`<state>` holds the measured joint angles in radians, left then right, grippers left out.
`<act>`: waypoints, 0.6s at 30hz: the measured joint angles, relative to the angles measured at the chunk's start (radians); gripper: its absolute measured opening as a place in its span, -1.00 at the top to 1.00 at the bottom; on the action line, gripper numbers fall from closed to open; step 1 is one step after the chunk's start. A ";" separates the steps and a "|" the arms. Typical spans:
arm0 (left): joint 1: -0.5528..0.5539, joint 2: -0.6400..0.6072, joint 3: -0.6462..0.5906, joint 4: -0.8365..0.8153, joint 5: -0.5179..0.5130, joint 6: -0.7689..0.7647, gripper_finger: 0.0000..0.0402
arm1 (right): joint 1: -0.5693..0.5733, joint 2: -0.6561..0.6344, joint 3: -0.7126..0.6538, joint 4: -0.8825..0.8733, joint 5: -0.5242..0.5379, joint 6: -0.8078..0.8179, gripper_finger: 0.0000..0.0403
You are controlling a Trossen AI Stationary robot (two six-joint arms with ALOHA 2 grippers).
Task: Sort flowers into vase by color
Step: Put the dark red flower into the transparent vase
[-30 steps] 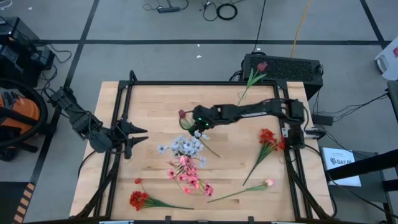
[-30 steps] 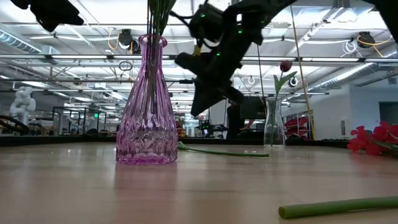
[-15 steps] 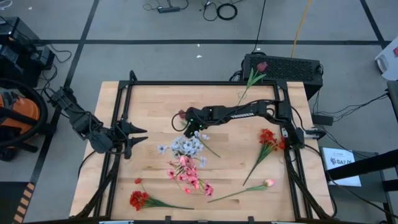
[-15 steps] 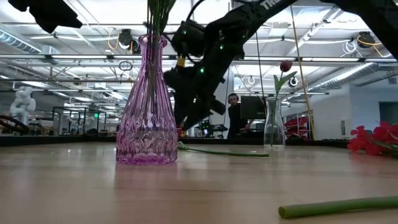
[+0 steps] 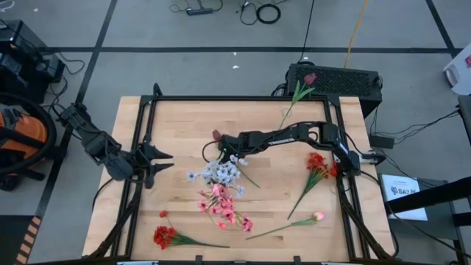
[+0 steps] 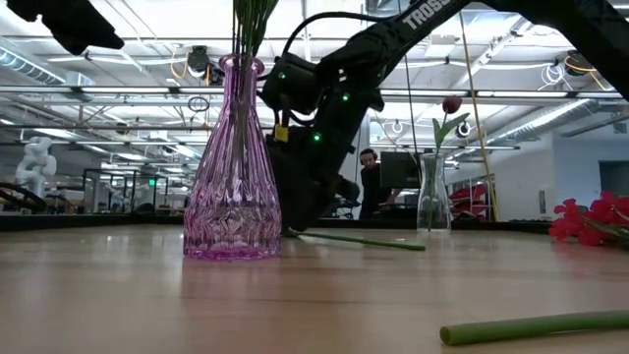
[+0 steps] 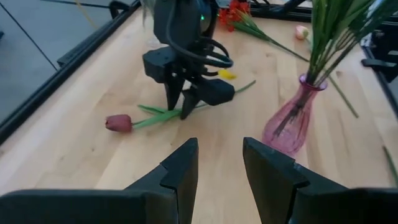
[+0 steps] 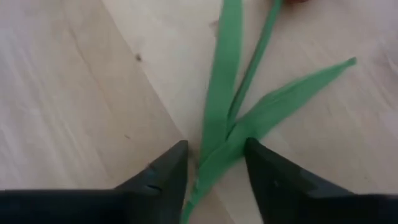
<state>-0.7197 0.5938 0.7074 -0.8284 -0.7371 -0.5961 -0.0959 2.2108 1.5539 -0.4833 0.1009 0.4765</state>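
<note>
The right gripper (image 5: 219, 145) is low over the middle of the desk (image 5: 184, 118), and its jaws are spread, one on each side of the green stalk of a dark red tulip (image 7: 119, 122) without pinching it. This tulip lies flat on the wood; in the high view its long axis runs from the head at about 10 o'clock down to the stalk end at about 4 o'clock, and the head sits just beside the gripper. In the right wrist view two long leaves (image 8: 261, 115) spread out from the stalk between the jaws. The pink glass vase (image 6: 233, 167) stands upright just beside this gripper and has green stalks in it. The left gripper (image 5: 162, 160) waits at the 9 o'clock edge of the desk, its jaws spread and holding nothing. Near the middle a pale blue spray (image 5: 219, 174) and a pink spray (image 5: 224, 206) stand in the vase. A red bunch (image 5: 163, 235) lies at 7 o'clock, another red bunch (image 5: 317, 165) at 3 o'clock, and a pink bud (image 5: 317, 216) at 5 o'clock, its stalk pointing to 8 o'clock.
</note>
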 joint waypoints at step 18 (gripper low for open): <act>0.032 -0.085 -0.001 0.082 0.133 0.134 0.33 | -0.035 -0.179 -0.008 -0.251 0.030 0.143 0.98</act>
<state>-0.6874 0.5090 0.7067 -0.7461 -0.6046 -0.4619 -0.1313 2.0319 1.5455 -0.7347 0.1306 0.6198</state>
